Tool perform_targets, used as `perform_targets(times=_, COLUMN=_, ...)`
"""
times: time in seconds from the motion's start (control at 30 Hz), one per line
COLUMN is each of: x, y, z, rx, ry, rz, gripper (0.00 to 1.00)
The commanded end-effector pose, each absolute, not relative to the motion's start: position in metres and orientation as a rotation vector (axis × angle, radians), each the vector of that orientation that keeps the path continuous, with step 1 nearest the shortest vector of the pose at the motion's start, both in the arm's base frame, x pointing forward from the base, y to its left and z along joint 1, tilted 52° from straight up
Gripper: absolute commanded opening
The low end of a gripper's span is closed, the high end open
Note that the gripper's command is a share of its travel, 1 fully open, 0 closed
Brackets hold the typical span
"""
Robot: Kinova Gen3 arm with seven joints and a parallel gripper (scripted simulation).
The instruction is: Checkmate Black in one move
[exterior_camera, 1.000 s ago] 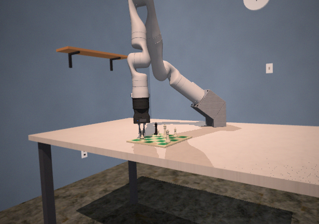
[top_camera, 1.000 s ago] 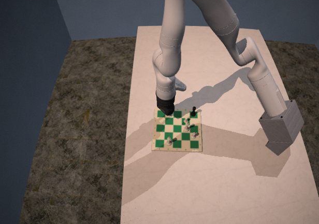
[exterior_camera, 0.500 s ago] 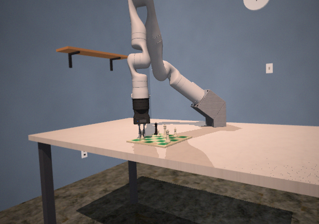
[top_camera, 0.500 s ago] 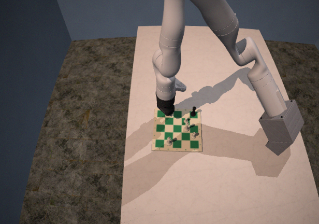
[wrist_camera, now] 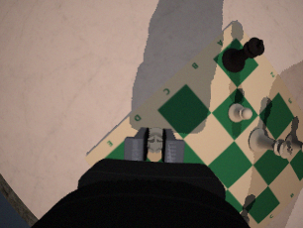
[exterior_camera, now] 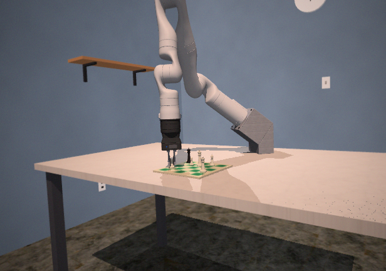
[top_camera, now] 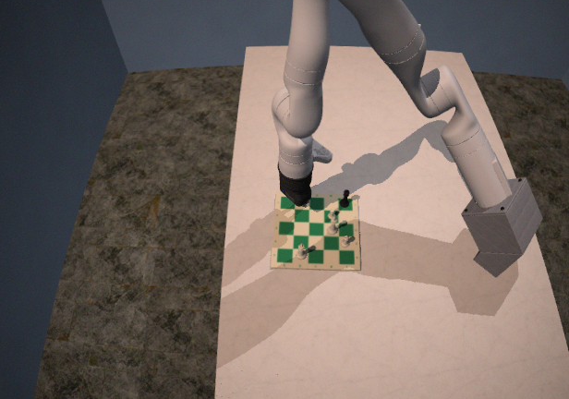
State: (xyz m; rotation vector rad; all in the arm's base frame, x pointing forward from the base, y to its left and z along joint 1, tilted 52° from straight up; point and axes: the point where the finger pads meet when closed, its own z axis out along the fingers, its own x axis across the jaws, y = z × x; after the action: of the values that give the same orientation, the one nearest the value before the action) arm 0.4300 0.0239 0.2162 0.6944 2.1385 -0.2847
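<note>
A small green and cream chessboard lies on the table. My gripper stands upright over the board's far left part. It is shut on a white piece, which shows between the fingers in the wrist view. The piece's base is at or just above the board, and I cannot tell its kind. A black piece stands at the far right corner and also shows in the wrist view. White pieces stand on the right side and on the near row. A small white pawn stands near the black piece.
The arm's grey base stands on the table to the right of the board. The table's left edge runs close to the board's left side. A wooden shelf hangs on the back wall.
</note>
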Motion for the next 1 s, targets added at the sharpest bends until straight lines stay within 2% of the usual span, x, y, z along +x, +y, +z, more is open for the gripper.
perform_targets(times=0.0, x=0.4300, y=0.0243, z=0.2163, rx=0.693, ry=2.139, rz=-0.284, gripper=0.00)
perform_targets(times=0.57, x=0.4300, y=0.0243, z=0.2163, rx=0.693, ry=2.139, rz=-0.284, gripper=0.00)
perform_targets(times=0.6, x=0.4300, y=0.0243, z=0.2163, rx=0.693, ry=2.139, rz=-0.284, gripper=0.15)
perform_targets(times=0.73, x=0.4300, y=0.0243, z=0.2163, rx=0.693, ry=2.139, rz=-0.284, gripper=0.15)
perform_targets(times=0.77, x=0.4300, y=0.0243, z=0.2163, rx=0.693, ry=2.139, rz=-0.284, gripper=0.29)
perform_targets(times=0.83, x=0.4300, y=0.0243, z=0.2163, rx=0.693, ry=2.139, rz=-0.284, gripper=0.29)
perform_targets(times=0.87, x=0.4300, y=0.0243, z=0.2163, rx=0.693, ry=2.139, rz=-0.284, gripper=0.44)
perform_targets(times=0.93, x=0.4300, y=0.0243, z=0.2163, rx=0.693, ry=2.139, rz=-0.284, gripper=0.44)
perform_targets(times=0.97, x=0.4300, y=0.0243, z=0.2163, rx=0.693, ry=2.139, rz=-0.284, gripper=0.58)
